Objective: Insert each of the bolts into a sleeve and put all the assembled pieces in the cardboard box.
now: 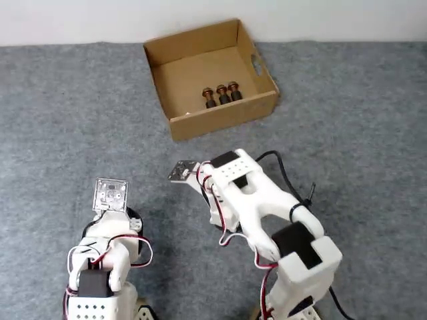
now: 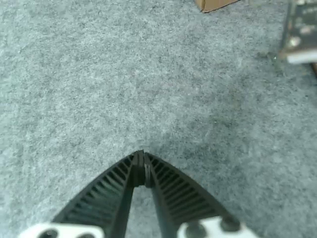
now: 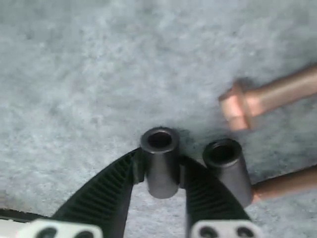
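Observation:
My right gripper (image 3: 161,169) is closing on an upright black sleeve (image 3: 159,159) that stands on the grey carpet. A second black sleeve (image 3: 227,166) lies right beside it, just outside one finger. One copper bolt (image 3: 270,98) lies on its side a little beyond, and another bolt's shank (image 3: 287,182) shows next to the second sleeve. The cardboard box (image 1: 223,117) sits at the far middle of the table with three assembled pieces (image 1: 222,95) inside. My left gripper (image 2: 140,167) is shut on nothing, low over bare carpet.
The right arm (image 1: 247,190) stretches over the table's middle, covering the loose parts from above. The left arm (image 1: 110,227) is folded back at the near left. A box corner (image 2: 213,4) and the other arm's camera board (image 2: 302,34) appear in the left wrist view.

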